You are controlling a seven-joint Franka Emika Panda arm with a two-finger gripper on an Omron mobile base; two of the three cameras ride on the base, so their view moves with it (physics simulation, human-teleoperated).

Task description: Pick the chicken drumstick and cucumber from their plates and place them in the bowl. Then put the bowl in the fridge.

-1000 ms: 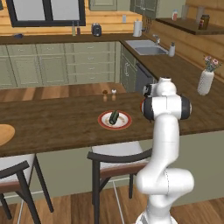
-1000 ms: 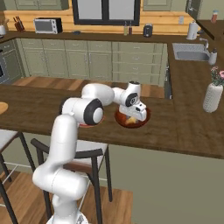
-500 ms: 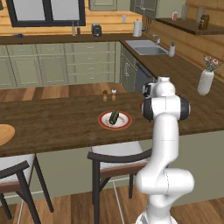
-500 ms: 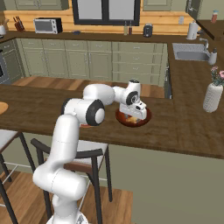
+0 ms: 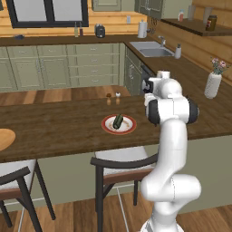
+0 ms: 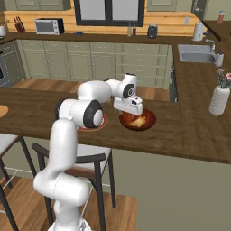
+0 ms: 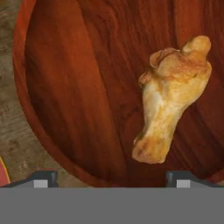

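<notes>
i find the golden-brown lumpy chicken drumstick (image 7: 171, 99) lying free in the reddish-brown wooden bowl (image 6: 148, 122), gripper (image 7: 111, 180) fingers spread wide, holding nothing. the dark green cucumber (image 5: 118, 121) remains on the red-rimmed white plate (image 5: 128, 128) mid-counter; fridge step outstanding.

Bowl (image 7: 65, 109) cut off by top, right + bottom edges in hand view; in right base view the gripper (image 6: 131, 108) hides its far-left rim. Drumstick (image 6: 137, 121) there too small to make out shape. Red-rimmed plate (image 6: 101, 122) mostly behind arm in right view. Tan plate (image 5: 5, 138) cut by left edge.
</notes>
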